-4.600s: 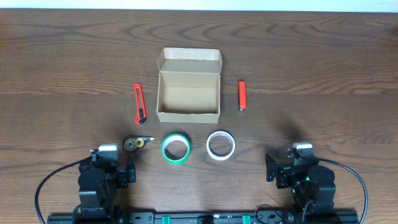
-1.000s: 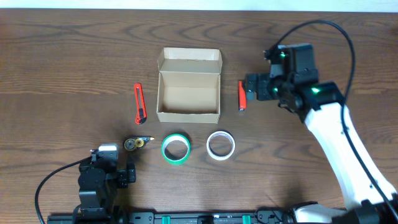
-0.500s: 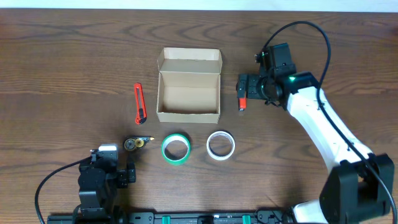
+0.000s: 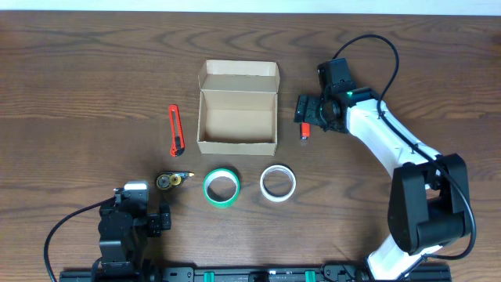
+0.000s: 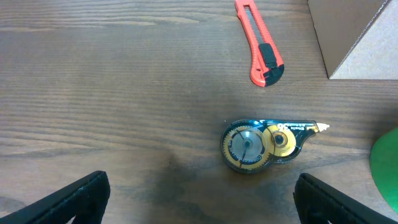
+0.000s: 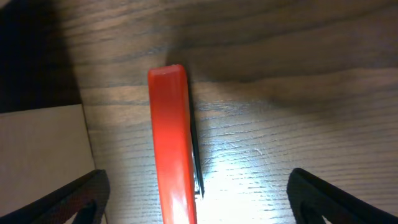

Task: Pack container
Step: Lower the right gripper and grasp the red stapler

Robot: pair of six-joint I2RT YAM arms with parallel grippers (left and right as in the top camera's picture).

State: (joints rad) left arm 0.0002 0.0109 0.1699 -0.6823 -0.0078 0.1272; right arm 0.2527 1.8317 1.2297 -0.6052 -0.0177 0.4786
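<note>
The container, an open tan cardboard box (image 4: 237,117) with its flap lid folded back, stands at the table's middle. A small red bar-shaped item (image 4: 304,129) with a black edge lies just right of it. My right gripper (image 4: 308,114) is open and hovers over that item's far end. In the right wrist view the red item (image 6: 174,143) lies between the spread fingers (image 6: 68,199), left of centre, with the gripper (image 6: 199,202) holding nothing. My left gripper (image 4: 131,205) is open and empty at the front left, also shown in the left wrist view (image 5: 199,202).
A red utility knife (image 4: 175,130) lies left of the box. A correction-tape dispenser (image 5: 264,144), a green tape roll (image 4: 221,187) and a white tape roll (image 4: 277,182) lie in front of the box. The box wall (image 6: 43,143) is close on the right gripper's left.
The right arm has risen from its front-right rest and reached out; over the last second its gripper moved left and down over the red item. The left arm has not moved.
</note>
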